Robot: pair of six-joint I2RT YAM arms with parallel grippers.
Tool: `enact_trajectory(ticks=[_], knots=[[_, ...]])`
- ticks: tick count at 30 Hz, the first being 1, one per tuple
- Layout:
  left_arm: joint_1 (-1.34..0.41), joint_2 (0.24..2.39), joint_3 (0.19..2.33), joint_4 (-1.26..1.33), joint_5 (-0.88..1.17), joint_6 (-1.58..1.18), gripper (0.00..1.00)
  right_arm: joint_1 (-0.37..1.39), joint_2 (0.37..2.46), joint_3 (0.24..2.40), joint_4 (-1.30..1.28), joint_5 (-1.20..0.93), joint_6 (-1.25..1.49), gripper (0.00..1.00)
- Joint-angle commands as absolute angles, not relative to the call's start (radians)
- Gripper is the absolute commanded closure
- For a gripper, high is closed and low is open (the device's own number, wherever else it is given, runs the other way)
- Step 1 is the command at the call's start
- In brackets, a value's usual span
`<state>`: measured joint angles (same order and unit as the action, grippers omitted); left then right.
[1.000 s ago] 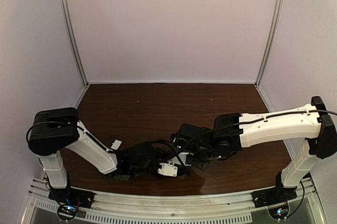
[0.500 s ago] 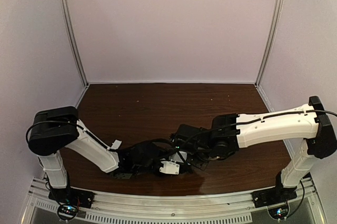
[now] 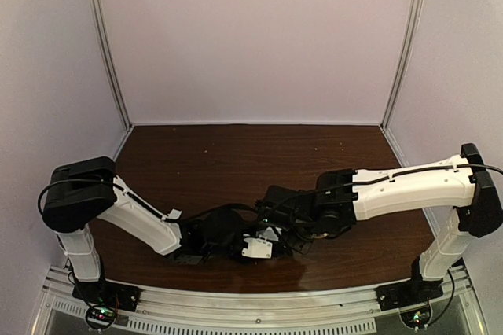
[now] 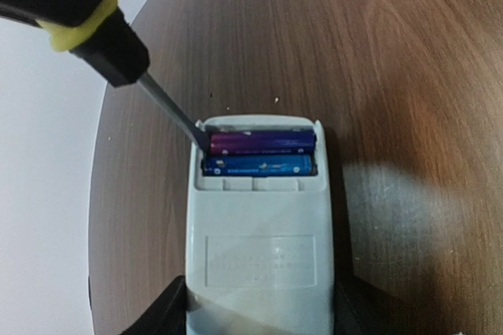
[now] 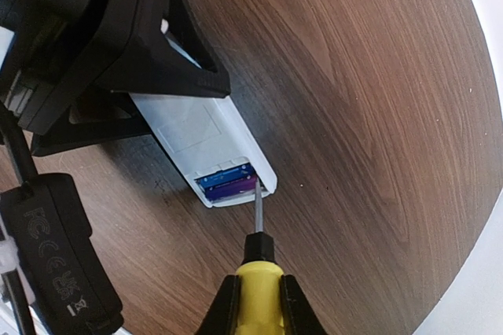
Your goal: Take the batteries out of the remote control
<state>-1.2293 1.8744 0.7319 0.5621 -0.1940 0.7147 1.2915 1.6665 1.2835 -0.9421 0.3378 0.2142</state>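
Observation:
My left gripper (image 4: 259,315) is shut on the near end of the white remote control (image 4: 259,248), which lies flat on the table with its battery bay open. Two batteries lie side by side in the bay, a purple one (image 4: 263,142) and a blue one (image 4: 259,164). My right gripper (image 5: 255,303) is shut on a yellow-handled screwdriver (image 5: 255,292). Its metal tip (image 5: 257,189) touches the end of the purple battery (image 5: 228,188) at the bay's corner. In the top view the remote control (image 3: 255,248) sits between both wrists near the front edge.
The brown wooden table (image 3: 236,162) is boxed in by pale walls at the back and sides. A metal rail (image 3: 236,303) runs along the front. The left wrist's black body (image 5: 118,36) and a black cable box (image 5: 55,248) crowd the remote's near side.
The left gripper and the remote have shifted slightly to the right. The right arm has edged left, closing in on the remote's open end.

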Motion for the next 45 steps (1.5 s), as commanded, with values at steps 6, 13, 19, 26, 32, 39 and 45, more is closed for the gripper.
enact_trajectory(ticks=[6, 13, 19, 26, 32, 39, 45], knots=[[-1.233, 1.900, 0.757, 0.420, -0.060, 0.699, 1.00, 1.292, 1.685, 1.302, -0.977, 0.369, 0.198, 1.00], [-1.223, 1.905, 0.775, 0.380, -0.025, 0.685, 1.00, 1.298, 1.686, 1.324, -1.009, 0.365, 0.189, 1.00], [-1.217, 1.908, 0.783, 0.363, -0.007, 0.674, 1.00, 1.303, 1.705, 1.317, -1.009, 0.357, 0.190, 1.00], [-1.204, 1.920, 0.800, 0.335, 0.000, 0.662, 1.00, 1.311, 1.720, 1.325, -1.035, 0.373, 0.196, 1.00], [-1.201, 1.925, 0.808, 0.321, 0.034, 0.657, 1.00, 1.314, 1.727, 1.329, -1.046, 0.377, 0.206, 1.00], [-1.195, 1.933, 0.818, 0.303, 0.038, 0.651, 1.00, 1.316, 1.740, 1.330, -1.063, 0.376, 0.215, 1.00], [-1.195, 1.933, 0.821, 0.296, 0.041, 0.648, 1.00, 1.321, 1.754, 1.305, -1.052, 0.341, 0.210, 1.00]])
